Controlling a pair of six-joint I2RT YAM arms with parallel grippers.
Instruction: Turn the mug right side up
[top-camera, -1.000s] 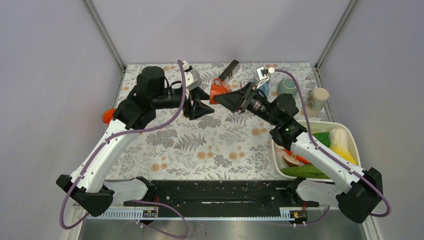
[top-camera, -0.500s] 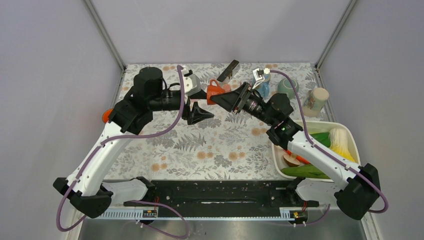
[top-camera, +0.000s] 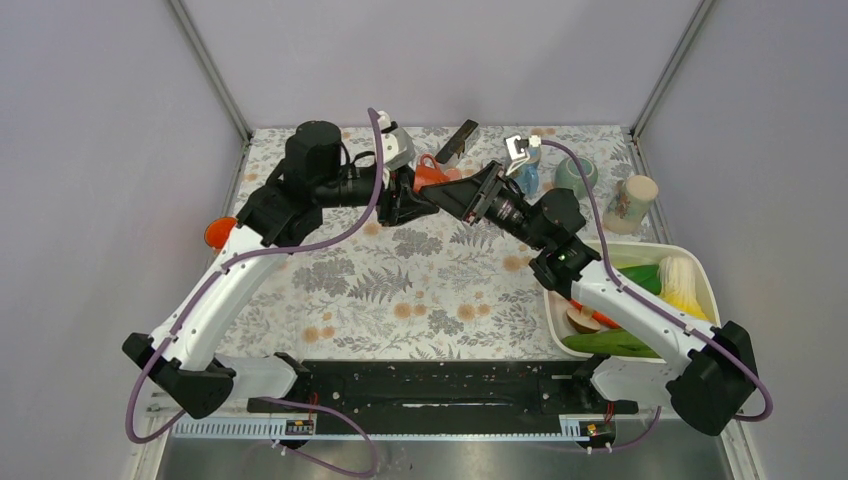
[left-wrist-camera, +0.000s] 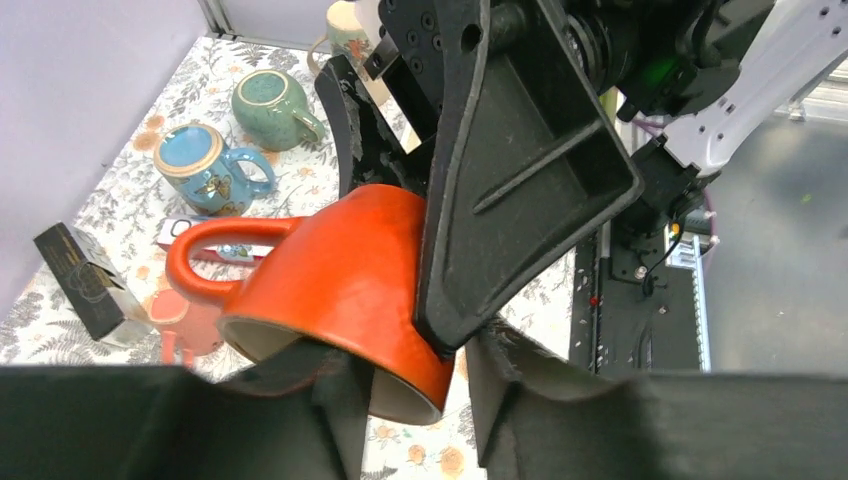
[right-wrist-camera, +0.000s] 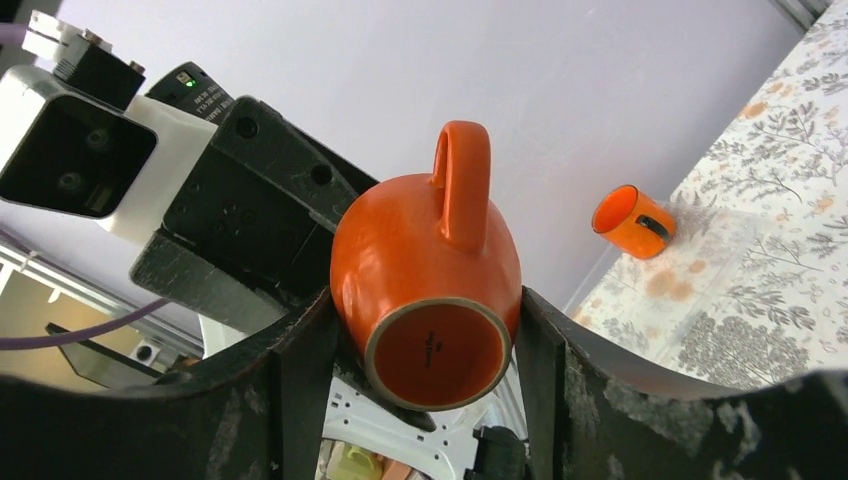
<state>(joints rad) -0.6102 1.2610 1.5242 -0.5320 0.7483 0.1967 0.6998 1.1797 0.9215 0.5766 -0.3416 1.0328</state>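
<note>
The orange mug (top-camera: 430, 172) is held off the table at the back middle, tilted on its side. My right gripper (top-camera: 447, 195) is shut on its body. In the right wrist view the mug (right-wrist-camera: 430, 260) sits between both fingers with its base towards the camera and its handle up. My left gripper (top-camera: 413, 204) is open at the mug's mouth. In the left wrist view its fingers (left-wrist-camera: 335, 400) straddle the lower rim of the mug (left-wrist-camera: 340, 280), and the right gripper's finger (left-wrist-camera: 520, 150) presses the mug's side. I see no squeeze by the left jaws.
A blue mug (top-camera: 527, 178), a green mug (top-camera: 574, 174) and a floral cup (top-camera: 630, 200) stand at the back right. A black box (top-camera: 457, 140) lies behind the mug. A white tray (top-camera: 700, 275) of vegetables is at the right. A small orange cup (top-camera: 217, 232) lies at the left edge.
My left gripper has moved right and up to the mug's mouth. My right gripper has shifted slightly left with the mug still in it.
</note>
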